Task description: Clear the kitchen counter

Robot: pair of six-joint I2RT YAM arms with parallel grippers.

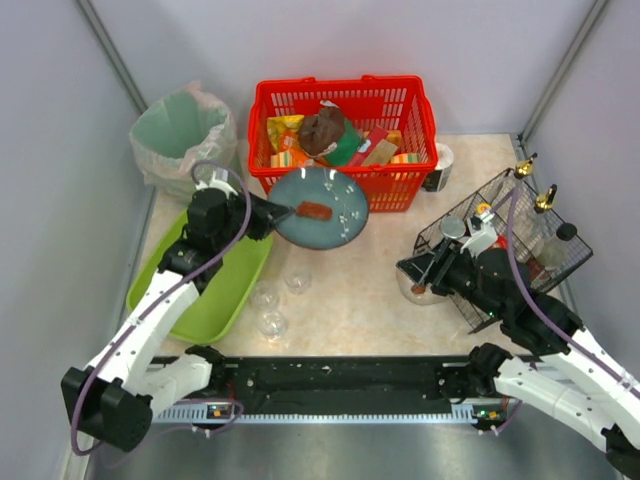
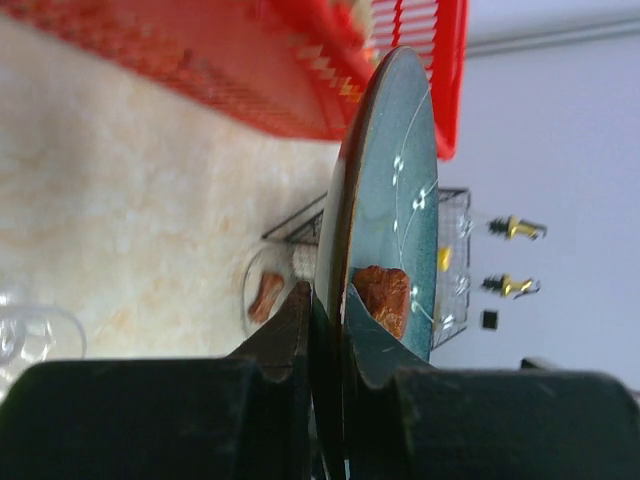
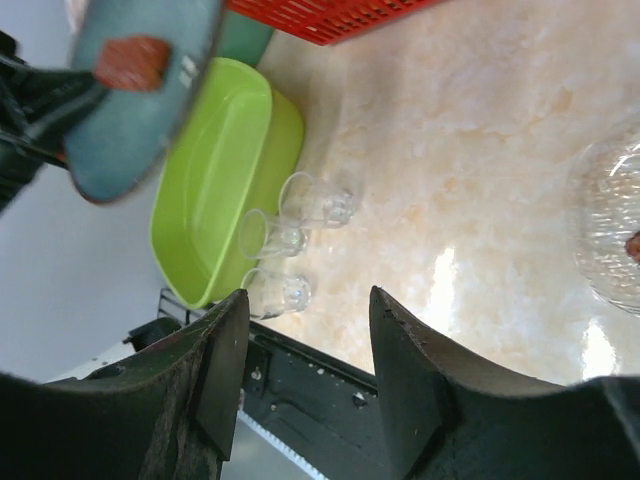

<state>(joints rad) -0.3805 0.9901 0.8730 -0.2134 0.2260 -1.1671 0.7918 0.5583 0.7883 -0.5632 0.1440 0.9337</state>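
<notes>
The kitchen counter (image 1: 350,300) is pale marbled stone. My left gripper (image 1: 265,212) is shut on the rim of a teal plate (image 1: 325,215), held up in front of the red basket (image 1: 342,100). A red-brown piece of food (image 1: 314,210) lies on the plate. In the left wrist view the plate (image 2: 400,180) stands edge-on between the fingers (image 2: 290,325). My right gripper (image 3: 310,340) is open and empty, above a clear glass bowl (image 3: 610,230) that holds a brown scrap. Three small glasses (image 1: 271,324) stand beside the lime-green tray (image 1: 205,290).
The red basket holds food packets. A green bin with a whitish bag (image 1: 183,130) stands at the back left. A black wire rack (image 1: 510,240) with bottles is on the right, and a white cup (image 1: 438,167) sits by the basket. A black rail (image 1: 340,385) runs along the front edge.
</notes>
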